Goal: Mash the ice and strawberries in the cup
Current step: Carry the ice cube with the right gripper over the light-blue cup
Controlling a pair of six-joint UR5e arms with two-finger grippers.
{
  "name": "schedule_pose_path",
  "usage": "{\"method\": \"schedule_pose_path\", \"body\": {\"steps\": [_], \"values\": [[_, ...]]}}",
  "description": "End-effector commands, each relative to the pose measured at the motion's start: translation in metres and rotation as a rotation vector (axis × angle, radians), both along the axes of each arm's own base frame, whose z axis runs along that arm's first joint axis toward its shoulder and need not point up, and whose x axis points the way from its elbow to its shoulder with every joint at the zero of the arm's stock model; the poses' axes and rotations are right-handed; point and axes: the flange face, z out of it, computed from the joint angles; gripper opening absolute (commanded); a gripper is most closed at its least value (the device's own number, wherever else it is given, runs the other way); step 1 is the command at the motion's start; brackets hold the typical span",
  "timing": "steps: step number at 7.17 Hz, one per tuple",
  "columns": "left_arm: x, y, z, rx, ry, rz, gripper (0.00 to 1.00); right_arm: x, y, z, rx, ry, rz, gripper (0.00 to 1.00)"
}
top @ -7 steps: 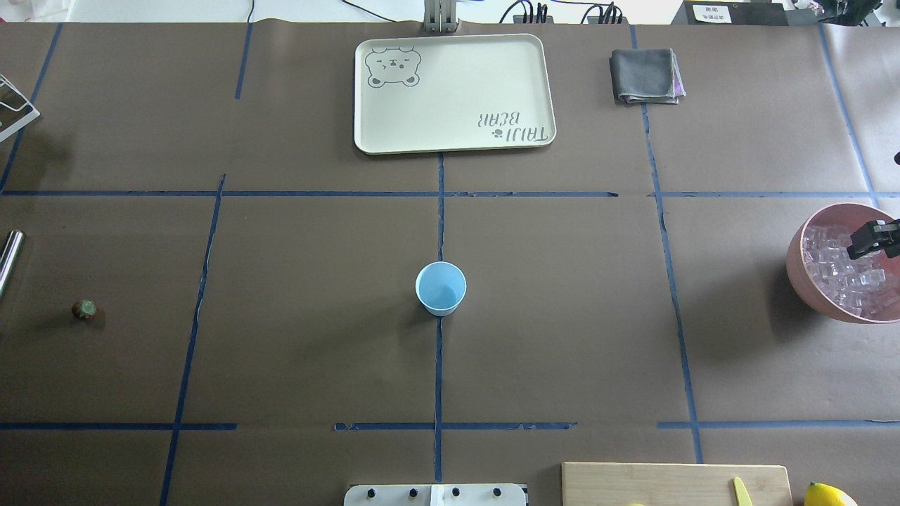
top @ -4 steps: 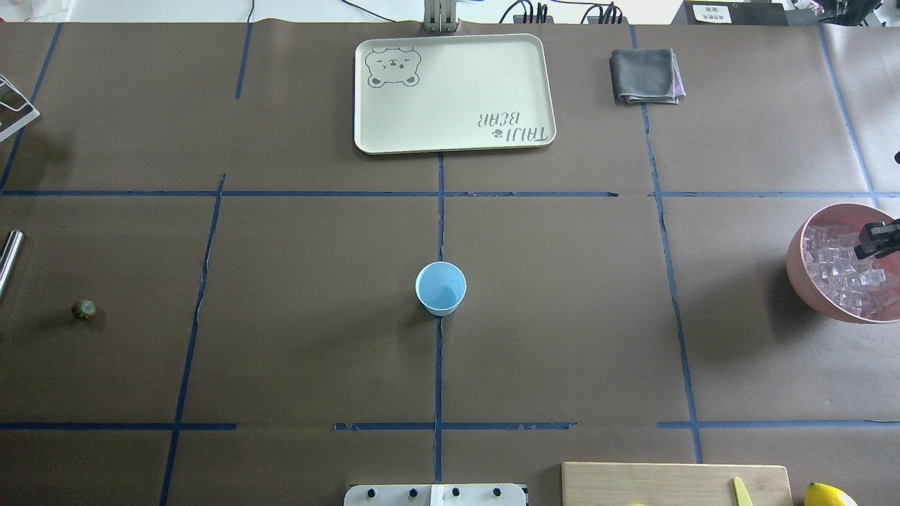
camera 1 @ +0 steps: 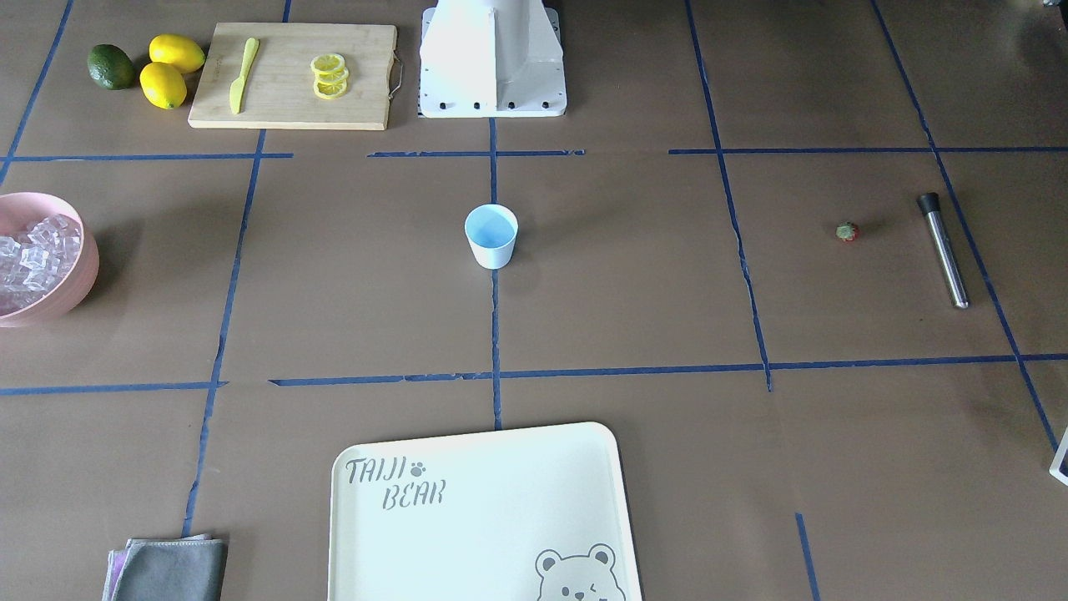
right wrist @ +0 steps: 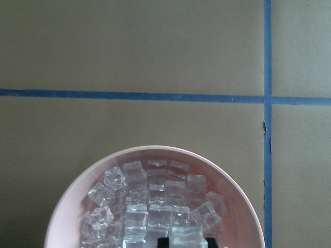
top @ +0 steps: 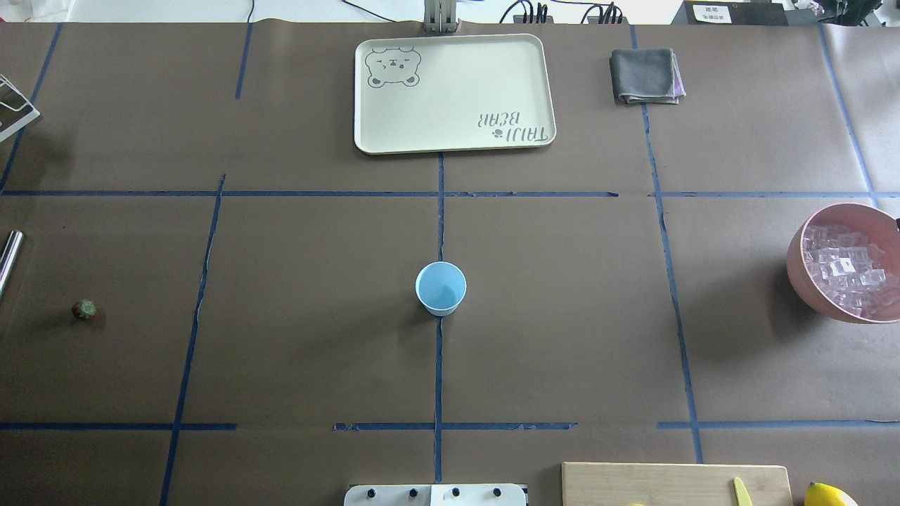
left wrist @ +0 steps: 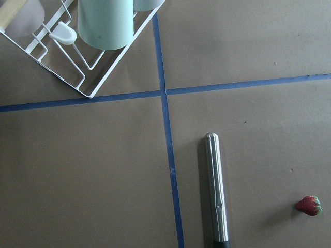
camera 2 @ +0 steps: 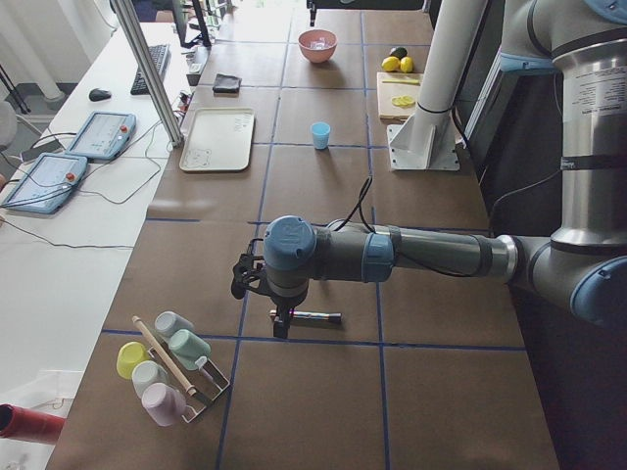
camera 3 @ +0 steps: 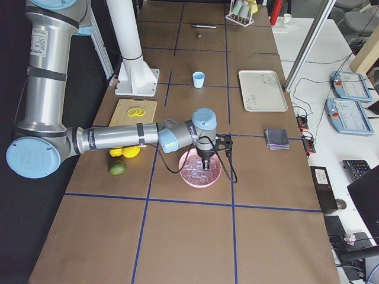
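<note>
Right gripper (right wrist: pixel 186 243) cut off at wrist view's bottom edge, grip unclear; pink bowl (top: pixel 796 261) clipped by overhead's right edge.

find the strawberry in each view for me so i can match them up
Front-facing: strawberry right of centre, left of the steel rod.
Overhead: strawberry at the far left, below the rod.
Exterior left: not visible.
Exterior right: strawberry a tiny dot near the top, just below the rod.
Left wrist: strawberry at the bottom right, right of the rod.
Right wrist: not in it.
Shared landmark: the steel rod lying near it.
</note>
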Motion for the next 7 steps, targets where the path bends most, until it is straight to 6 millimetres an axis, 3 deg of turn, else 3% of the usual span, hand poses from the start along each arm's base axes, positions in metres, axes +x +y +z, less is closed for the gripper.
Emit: {"method": "schedule_pose_path", "body": {"steps": [1, 2, 3, 4, 5, 6, 7], "values": [[0.000, 0.001, 0.000, -0.004, 0.001, -0.004, 1.00, -0.024, -0.040, -0.067, 0.063, -0.021, -0.015, 0.00], [0.000, 0.001, 0.000, -0.006, 0.001, -0.004, 1.00, -0.065, -0.058, -0.101, 0.086, -0.053, -0.042, 0.00], [-0.001, 0.001, 0.001, -0.007, 0.001, -0.006, 1.00, -0.127, -0.073, -0.153, 0.088, -0.095, -0.072, 0.00], [0.000, 0.002, 0.003, -0.010, 0.001, -0.006, 1.00, -0.195, -0.073, -0.211, 0.028, -0.142, -0.058, 0.00], [0.000, 0.001, 0.005, -0.015, 0.002, -0.004, 1.00, -0.256, -0.059, -0.257, 0.005, -0.157, -0.016, 0.00], [0.000, 0.001, 0.008, -0.020, 0.002, -0.003, 1.00, -0.325, -0.030, -0.299, -0.011, -0.168, 0.019, 0.00], [0.000, 0.001, 0.009, -0.023, 0.002, -0.003, 1.00, -0.368, -0.009, -0.333, -0.026, -0.193, 0.038, 0.00]]}}
